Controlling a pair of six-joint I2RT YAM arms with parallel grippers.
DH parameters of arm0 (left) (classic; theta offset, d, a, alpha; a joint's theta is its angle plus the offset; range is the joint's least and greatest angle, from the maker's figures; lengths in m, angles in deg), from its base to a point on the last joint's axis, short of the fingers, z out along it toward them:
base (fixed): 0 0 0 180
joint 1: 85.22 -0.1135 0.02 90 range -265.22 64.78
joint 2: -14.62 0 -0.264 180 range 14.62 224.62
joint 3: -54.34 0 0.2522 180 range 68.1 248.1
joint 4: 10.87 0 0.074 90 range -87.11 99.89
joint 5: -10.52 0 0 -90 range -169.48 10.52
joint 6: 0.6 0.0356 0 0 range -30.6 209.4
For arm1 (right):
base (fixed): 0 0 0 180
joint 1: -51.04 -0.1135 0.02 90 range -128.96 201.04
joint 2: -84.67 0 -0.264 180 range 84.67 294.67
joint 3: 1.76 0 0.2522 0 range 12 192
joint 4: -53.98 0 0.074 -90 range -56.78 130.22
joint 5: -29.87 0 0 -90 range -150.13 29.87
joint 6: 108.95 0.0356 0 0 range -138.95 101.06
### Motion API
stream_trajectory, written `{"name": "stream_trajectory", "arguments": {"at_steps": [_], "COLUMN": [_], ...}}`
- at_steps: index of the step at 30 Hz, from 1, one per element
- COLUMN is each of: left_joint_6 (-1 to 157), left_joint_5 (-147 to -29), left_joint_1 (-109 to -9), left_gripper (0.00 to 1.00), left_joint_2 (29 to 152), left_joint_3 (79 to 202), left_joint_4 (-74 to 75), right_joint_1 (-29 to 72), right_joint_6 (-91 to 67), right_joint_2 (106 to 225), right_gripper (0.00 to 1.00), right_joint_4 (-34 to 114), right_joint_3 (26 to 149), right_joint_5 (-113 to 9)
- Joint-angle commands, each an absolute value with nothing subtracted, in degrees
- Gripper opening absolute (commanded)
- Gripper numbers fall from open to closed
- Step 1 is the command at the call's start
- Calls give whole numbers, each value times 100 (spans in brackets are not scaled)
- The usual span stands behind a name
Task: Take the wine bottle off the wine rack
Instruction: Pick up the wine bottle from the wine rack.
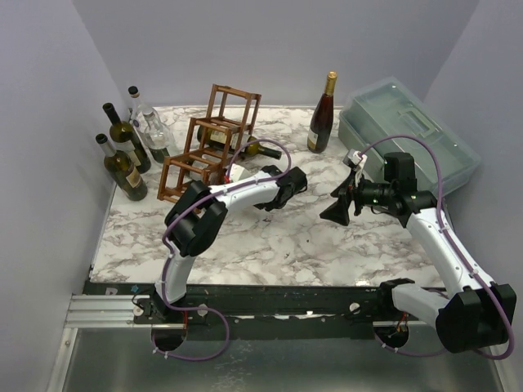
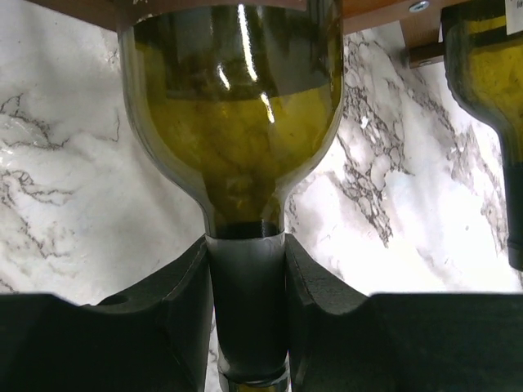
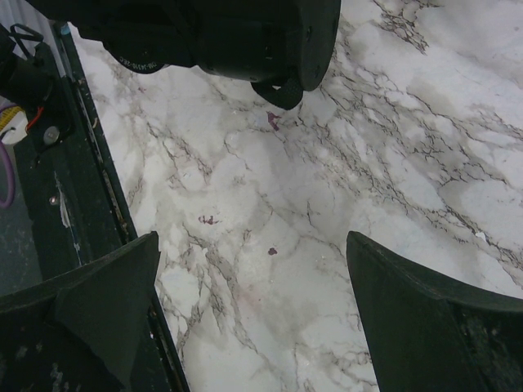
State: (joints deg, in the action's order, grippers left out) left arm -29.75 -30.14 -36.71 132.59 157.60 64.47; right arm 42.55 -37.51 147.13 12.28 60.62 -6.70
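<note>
The reddish-brown wine rack (image 1: 214,139) stands at the back left of the marble table. A green wine bottle (image 2: 237,122) lies in its lowest tier, neck pointing out. My left gripper (image 1: 274,189) is shut on that bottle's dark-foiled neck (image 2: 245,302), with both fingers pressed against its sides. A second bottle (image 1: 257,150) lies in the tier above and shows at the right edge of the left wrist view (image 2: 490,82). My right gripper (image 1: 339,204) is open and empty, above bare marble at mid-table (image 3: 253,302).
Three bottles stand at the far left (image 1: 124,170). A dark bottle with a gold top (image 1: 322,114) stands at the back centre. A clear plastic lidded box (image 1: 409,135) sits at the back right. The table's black front rail (image 3: 90,163) is well away from my right gripper.
</note>
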Motion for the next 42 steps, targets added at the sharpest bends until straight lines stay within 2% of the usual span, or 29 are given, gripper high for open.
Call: {"name": "stream_trajectory", "arguments": {"at_steps": [1,8,28,42], "left_joint_6": [-4095,-4568,-4776,-4782], "left_joint_5": [-3007,-3048,-3200,-3079], "left_joint_1": [-3404,-3234,-2567,-2266], "left_gripper": [0,0,0,0], "left_joint_2": [13089,13081,12752,12331], "left_joint_3": [15846,16035,16179,15864], "left_joint_4": [6986,7495,7580,7577], "right_joint_1": [4295,4287,4289,4373], "right_joint_6": [-3846,-3863,-3916,-3943], "right_joint_2": [14719,14714,14632,14484], "right_gripper": [99,99,99,99], "right_joint_4": [1149,1117,1050,1034], "right_joint_3": [6103,6118,6155,6210], "right_joint_5": [-686,-683,-695,-1186]}}
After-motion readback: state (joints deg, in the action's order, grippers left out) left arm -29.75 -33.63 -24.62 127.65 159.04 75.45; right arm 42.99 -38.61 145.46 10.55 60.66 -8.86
